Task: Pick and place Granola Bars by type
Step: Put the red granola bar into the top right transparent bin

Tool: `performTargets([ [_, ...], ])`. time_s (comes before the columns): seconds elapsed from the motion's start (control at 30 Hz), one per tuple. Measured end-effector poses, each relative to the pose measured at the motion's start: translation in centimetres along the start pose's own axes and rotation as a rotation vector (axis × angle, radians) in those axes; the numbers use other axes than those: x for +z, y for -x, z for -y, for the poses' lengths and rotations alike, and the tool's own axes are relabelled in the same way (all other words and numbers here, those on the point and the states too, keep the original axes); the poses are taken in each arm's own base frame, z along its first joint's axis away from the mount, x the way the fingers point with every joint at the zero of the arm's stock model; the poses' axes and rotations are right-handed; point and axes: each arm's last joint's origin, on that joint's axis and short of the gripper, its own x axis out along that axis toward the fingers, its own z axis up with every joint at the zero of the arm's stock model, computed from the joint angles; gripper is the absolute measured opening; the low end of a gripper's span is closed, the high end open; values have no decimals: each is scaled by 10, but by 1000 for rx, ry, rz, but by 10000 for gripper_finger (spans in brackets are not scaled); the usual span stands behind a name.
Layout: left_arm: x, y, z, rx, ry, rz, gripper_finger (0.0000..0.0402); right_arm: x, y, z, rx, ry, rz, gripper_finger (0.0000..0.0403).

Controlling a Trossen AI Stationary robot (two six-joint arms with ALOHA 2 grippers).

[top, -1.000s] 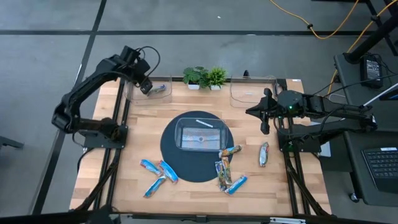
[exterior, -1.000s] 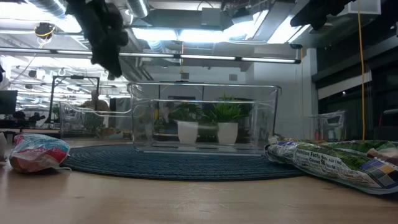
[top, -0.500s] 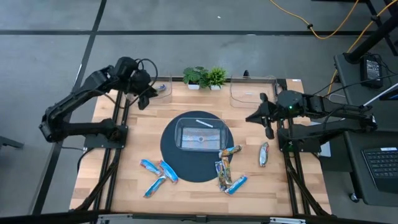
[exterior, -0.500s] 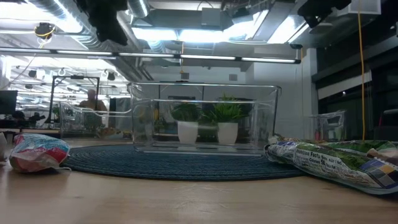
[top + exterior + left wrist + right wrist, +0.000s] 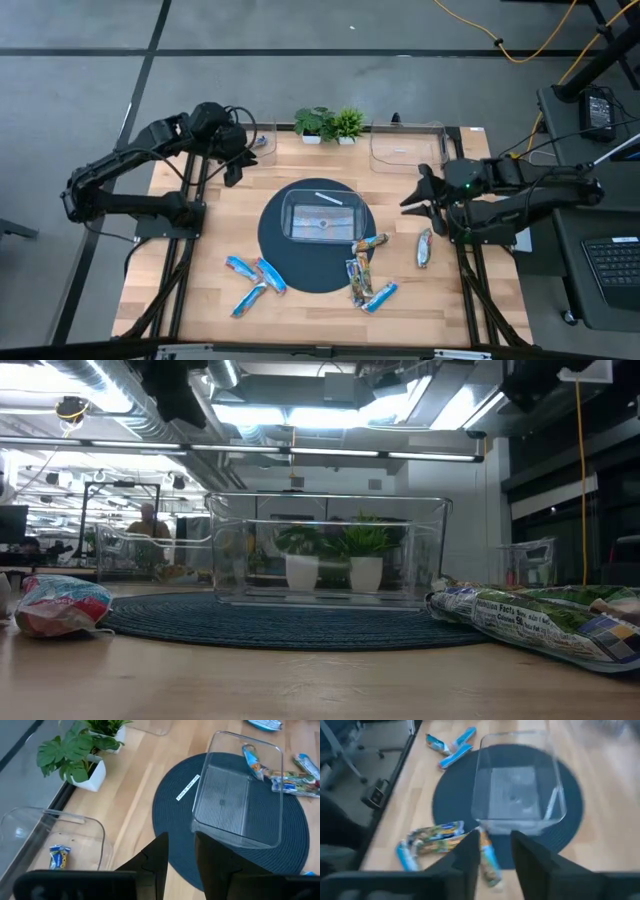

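From above, I am seeing the left gripper (image 5: 233, 163) hanging near the far left corner of the table (image 5: 210, 270), beside the left bin (image 5: 262, 150), which is holding one blue bar (image 5: 262, 142). The right gripper (image 5: 418, 195) is hovering just off the right edge of the round mat (image 5: 275, 250), between the far right bin (image 5: 405, 145) and the grey bar (image 5: 425, 248) on the wood. That grey bar is lying with its long axis running from far to near, on the near side of the right fingers, so I am judging the right arm is the closer one for it. The blue bars (image 5: 255, 280) are lying close together at the near left, and the mixed bars (image 5: 365, 270) at the mat's near right edge.

At table height, I am seeing only the middle bin (image 5: 328, 550) on the mat, a crumpled wrapper (image 5: 60, 605) at the left and a long bar (image 5: 540, 622) at the right; the grippers themselves are not clear here.

In the left wrist view, the left fingers (image 5: 155, 860) are standing with a narrow gap and nothing between them, and the blue bar (image 5: 59, 856) is resting in the corner bin.

In the right wrist view, the right fingers (image 5: 470, 852) are also slightly apart and empty, pointing toward the mixed bars (image 5: 440, 834).
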Motion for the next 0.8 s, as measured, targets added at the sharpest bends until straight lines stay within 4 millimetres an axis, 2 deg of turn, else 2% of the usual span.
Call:
performTargets([
  [0.17, 0, 0, 1, 27, -1, -4, 86, -15, 0, -4, -17, -354, -153, 206],
  [0.27, 1, 0, 0, 28, -12, 5, 86, -21, 0, -7, -41, -487, -217, 229],
  [0.53, 11, 0, -1, 41, -54, 111, 86, -35, 1, -7, -260, -869, -273, 213],
  [0.8, 12, 0, -1, 42, -63, 119, 86, -66, -20, -10, -323, -1006, -383, 202],
])
